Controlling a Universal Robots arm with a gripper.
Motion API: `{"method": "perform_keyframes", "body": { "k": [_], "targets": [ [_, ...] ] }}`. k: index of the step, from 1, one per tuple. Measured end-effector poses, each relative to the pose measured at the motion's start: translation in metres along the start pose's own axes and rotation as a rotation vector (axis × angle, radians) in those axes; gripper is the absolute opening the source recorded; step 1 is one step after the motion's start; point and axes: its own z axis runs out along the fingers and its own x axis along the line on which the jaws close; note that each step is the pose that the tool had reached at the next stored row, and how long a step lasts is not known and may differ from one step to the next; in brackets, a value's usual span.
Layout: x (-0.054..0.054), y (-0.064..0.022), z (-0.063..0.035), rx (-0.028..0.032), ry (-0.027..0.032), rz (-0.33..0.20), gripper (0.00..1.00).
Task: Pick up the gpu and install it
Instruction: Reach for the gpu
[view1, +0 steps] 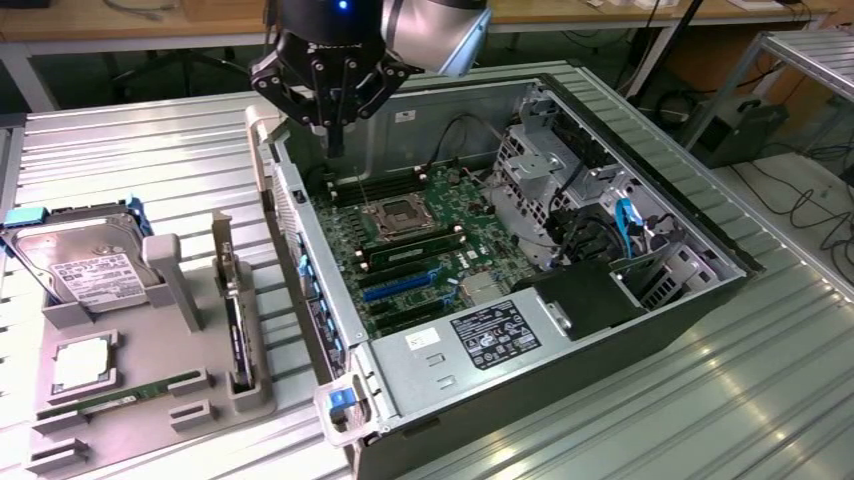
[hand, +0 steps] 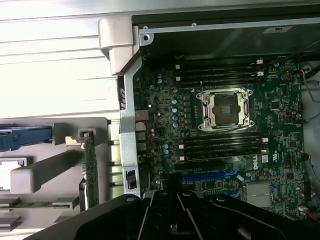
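The gripper (view1: 334, 152) hangs over the open computer box (view1: 441, 110), near the corner on the exterior view's left. Its two fingers (view1: 332, 130) are pressed together and point straight down. They hold nothing and they touch nothing. There is air between the fingertips and the green board (view1: 467, 215) inside the box. The square silver chip holder (view1: 400, 215) on the board is just beside the spot under the fingers.

The gpu (view1: 238, 340) is not in the box. It stands up on its thin edge in a slot of the grey tray (view1: 147, 345), which sits on the metal table (view1: 160, 160) on the exterior view's left, right next to the box. Its silver end (view1: 223, 245) points up. The gpu (hand: 90, 165) is well apart from the gripper.

On the same tray there is a silver hard drive (view1: 87, 270) with a white label, a flat square chip (view1: 80, 362) and a thin green memory stick (view1: 120, 395).
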Motion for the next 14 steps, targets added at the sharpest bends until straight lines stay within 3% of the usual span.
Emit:
{"method": "perform_keyframes", "body": {
  "k": [14],
  "targets": [
    [0.0044,-0.0003,-0.0001,0.0000,0.0000,0.000,0.11]
  ]
}}
